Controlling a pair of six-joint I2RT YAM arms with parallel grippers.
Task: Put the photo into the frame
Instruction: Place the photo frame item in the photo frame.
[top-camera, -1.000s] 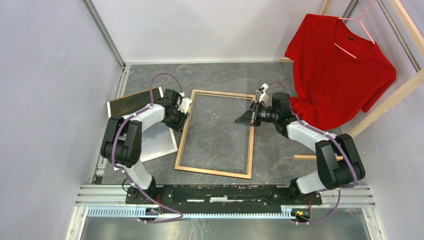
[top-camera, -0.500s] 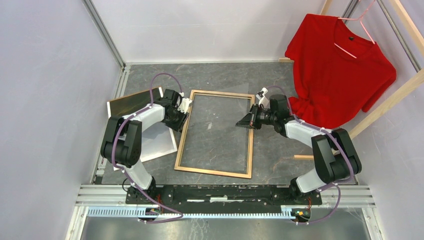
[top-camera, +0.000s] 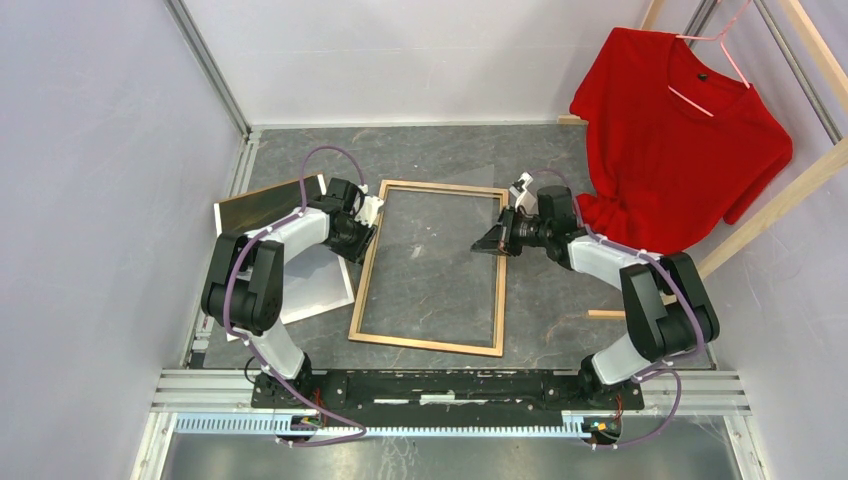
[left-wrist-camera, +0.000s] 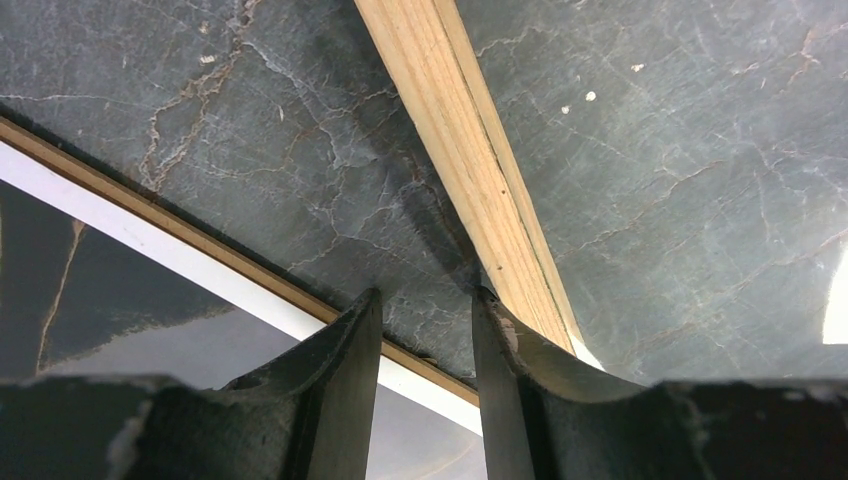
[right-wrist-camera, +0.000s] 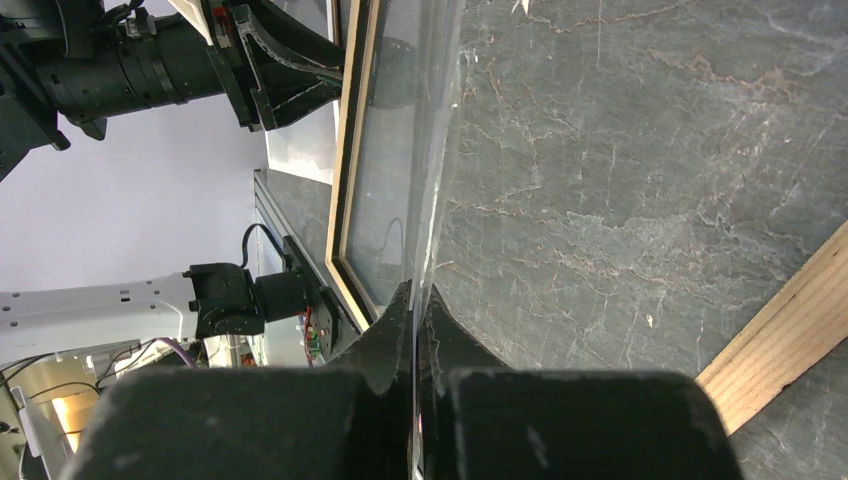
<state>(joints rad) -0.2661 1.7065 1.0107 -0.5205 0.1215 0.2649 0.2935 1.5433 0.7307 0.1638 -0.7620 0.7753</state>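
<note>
A clear sheet (right-wrist-camera: 405, 180) is pinched by the right jaws over the frame (top-camera: 362, 290), centre; left jaws parted, empty; lowering it squarely seems required before the photo (top-camera: 318, 283).

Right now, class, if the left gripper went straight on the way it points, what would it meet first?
Probably the dark table, just beyond the left gripper; it's tilted downward, with the wooden left rail of the frame off to the side. Depth is unclear.
</note>
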